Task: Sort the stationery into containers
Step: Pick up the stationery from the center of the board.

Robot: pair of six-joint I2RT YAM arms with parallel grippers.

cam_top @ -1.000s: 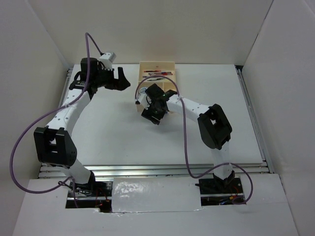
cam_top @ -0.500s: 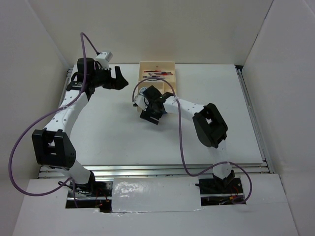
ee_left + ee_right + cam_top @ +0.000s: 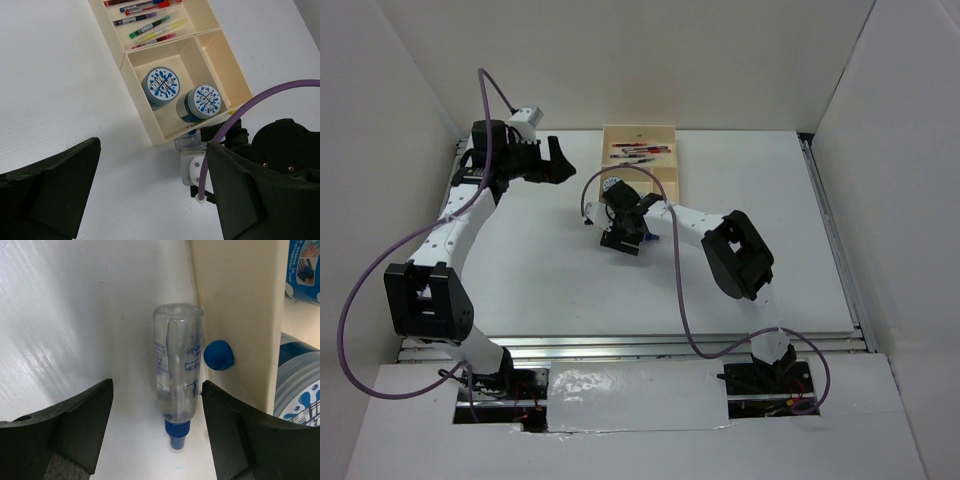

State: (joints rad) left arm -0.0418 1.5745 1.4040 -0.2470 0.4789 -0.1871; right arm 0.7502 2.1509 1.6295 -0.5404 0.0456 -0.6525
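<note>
The cream tray (image 3: 665, 176) stands at the back centre. In the left wrist view its long section (image 3: 112, 32) holds several pens (image 3: 145, 20), and one small compartment (image 3: 135, 90) holds two blue-and-white cylinders (image 3: 160, 86). A clear bottle with a blue cap (image 3: 177, 380) lies on the table against the tray's outer wall (image 3: 232, 315). A tiny blue piece (image 3: 218, 355) sits beside it. My right gripper (image 3: 156, 386) is open, low over the bottle, with a finger on each side. My left gripper (image 3: 152, 150) is open and empty, left of the tray (image 3: 558, 162).
The compartment (image 3: 222, 62) beside the cylinders is bare. The right arm's wrist and purple cable (image 3: 240, 120) lie close to the tray's near corner. White walls enclose the table at the left, back and right.
My right gripper has moved left along the tray's near edge and now sits over the clear bottle. My left gripper has drawn back slightly to the left.
</note>
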